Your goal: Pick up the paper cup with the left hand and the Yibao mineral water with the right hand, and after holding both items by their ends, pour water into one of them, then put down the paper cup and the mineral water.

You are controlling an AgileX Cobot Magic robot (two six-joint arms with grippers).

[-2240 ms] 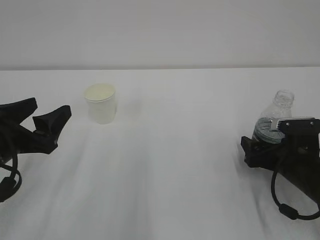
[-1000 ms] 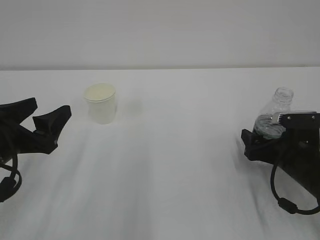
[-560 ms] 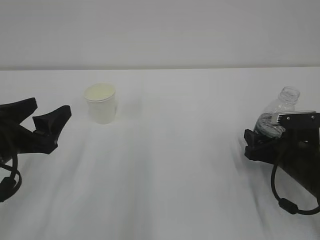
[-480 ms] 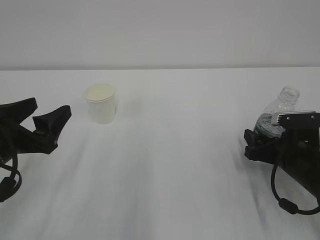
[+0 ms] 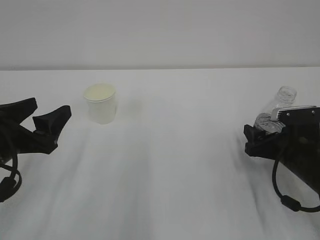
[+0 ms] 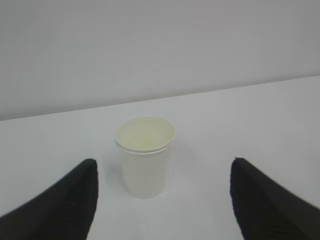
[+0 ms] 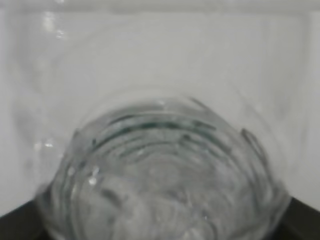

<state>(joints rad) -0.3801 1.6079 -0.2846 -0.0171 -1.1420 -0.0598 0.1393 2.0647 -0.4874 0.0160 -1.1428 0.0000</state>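
My right pincer [image 5: 260, 136] grasps the tilted Yibao mineral water [image 5: 278, 107], its ribbed base [image 7: 165, 175] filling the wrist view, while my released left pincer [image 5: 42, 116] faces the paper cup [image 6: 145, 156].

We can read no text, brand, number or sign anywhere in these views. The Yibao mineral water [image 5: 278, 107] at the right edge of the exterior view shows only clear plastic, and in the right wrist view only thin green lines through its ribs, with no legible print. The paper cup [image 6: 145, 155], centre of the left wrist view, is plain and unprinted on the side we see.
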